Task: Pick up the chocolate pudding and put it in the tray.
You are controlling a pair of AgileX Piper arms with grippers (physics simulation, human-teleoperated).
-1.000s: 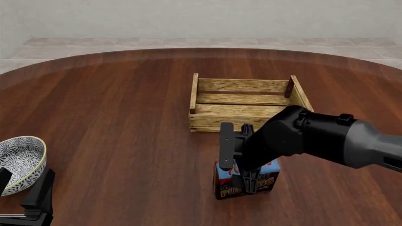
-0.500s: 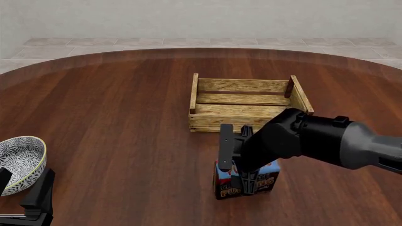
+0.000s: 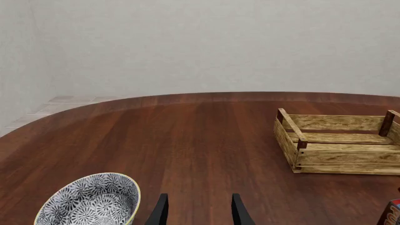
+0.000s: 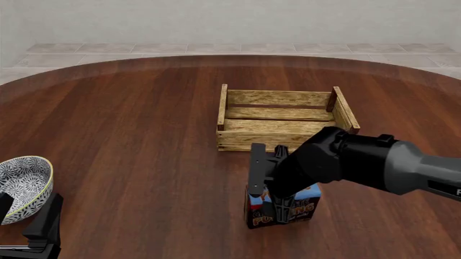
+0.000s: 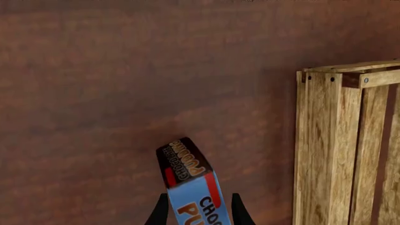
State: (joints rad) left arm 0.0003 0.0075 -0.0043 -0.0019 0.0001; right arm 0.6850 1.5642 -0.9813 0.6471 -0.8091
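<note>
The chocolate pudding (image 4: 306, 195) stands on the table just in front of the tray (image 4: 273, 139), a blue-topped carton with a dark brown front. My right gripper (image 4: 279, 208) reaches down over it, open, with one finger on each side of the carton. In the right wrist view the chocolate pudding (image 5: 190, 187) runs between the fingertips (image 5: 160, 212), and the tray (image 5: 325, 140) lies beside it. My left gripper (image 3: 198, 213) is open and holds nothing. It rests at the near left, and in its wrist view the tray (image 3: 337, 154) and a sliver of the chocolate pudding (image 3: 392, 213) also show.
A white patterned bowl (image 4: 21, 181) sits at the near left edge, right beside my left gripper (image 4: 25, 213); the bowl (image 3: 93, 201) is close to the left fingers. The dark wooden table (image 4: 129, 124) ends in a curved far edge before a tiled floor.
My right arm has sunk a little and shifted slightly left over the carton. The carton, the tray and the left arm have not moved.
</note>
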